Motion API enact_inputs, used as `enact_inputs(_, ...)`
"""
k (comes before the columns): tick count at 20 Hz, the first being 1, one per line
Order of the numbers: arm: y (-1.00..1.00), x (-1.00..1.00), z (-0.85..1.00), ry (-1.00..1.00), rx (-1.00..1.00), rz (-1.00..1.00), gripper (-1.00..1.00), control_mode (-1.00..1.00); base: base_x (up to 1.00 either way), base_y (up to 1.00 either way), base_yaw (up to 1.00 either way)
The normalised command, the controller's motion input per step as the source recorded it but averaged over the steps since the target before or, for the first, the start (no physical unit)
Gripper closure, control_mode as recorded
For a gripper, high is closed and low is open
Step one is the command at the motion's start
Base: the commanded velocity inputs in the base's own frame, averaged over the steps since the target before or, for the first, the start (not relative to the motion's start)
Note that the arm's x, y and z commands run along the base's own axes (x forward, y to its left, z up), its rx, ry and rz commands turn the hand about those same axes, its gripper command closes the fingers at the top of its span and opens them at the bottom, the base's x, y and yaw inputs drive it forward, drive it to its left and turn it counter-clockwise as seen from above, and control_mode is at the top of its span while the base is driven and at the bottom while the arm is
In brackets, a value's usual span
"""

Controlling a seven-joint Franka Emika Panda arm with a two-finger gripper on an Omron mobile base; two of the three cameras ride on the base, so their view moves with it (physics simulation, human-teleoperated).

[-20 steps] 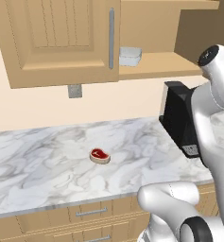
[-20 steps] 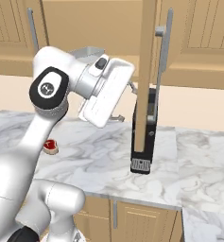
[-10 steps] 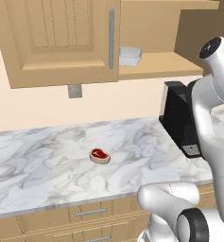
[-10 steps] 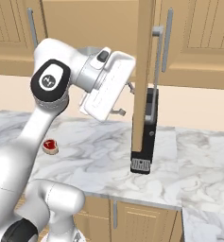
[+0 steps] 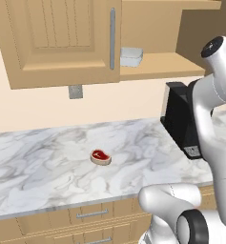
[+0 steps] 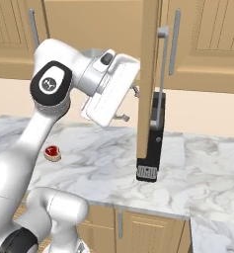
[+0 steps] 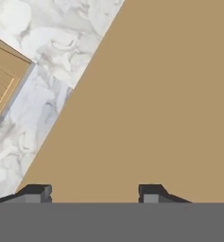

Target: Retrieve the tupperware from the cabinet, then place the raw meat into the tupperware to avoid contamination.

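From the left base view, one tupperware (image 5: 131, 56) sits on the open cabinet (image 5: 66, 43) shelf, and one raw meat (image 5: 100, 156) slice lies on the marble tabletop (image 5: 47, 167). In the right base view the arm is raised beside the swung-out door (image 6: 149, 79), probably to clear the opening. In the hand view the tool (image 7: 93, 193) faces plain wood, fingers parted and empty.

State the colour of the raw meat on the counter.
The raw meat has a red face with a tan-white rim, clearest in the left base view.
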Motion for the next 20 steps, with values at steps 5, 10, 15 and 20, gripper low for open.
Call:
enact_inputs(5, 0.0, 0.0, -0.05, 0.0, 0.0, 0.06, -1.0, -1.0, 0.0, 0.0, 0.0)
enact_inputs(10, 0.19, 0.0, -0.06, 0.03, 0.02, 0.08, -1.0, -1.0, 0.0, 0.0, 0.0)
enact_inputs(15, 0.35, 0.0, 0.0, 0.04, 0.08, 0.08, -1.0, -1.0, 0.0, 0.0, 0.0)
enact_inputs(20, 0.44, 0.0, 0.0, 0.07, 0.12, 0.1, -1.0, -1.0, 0.0, 0.0, 0.0)
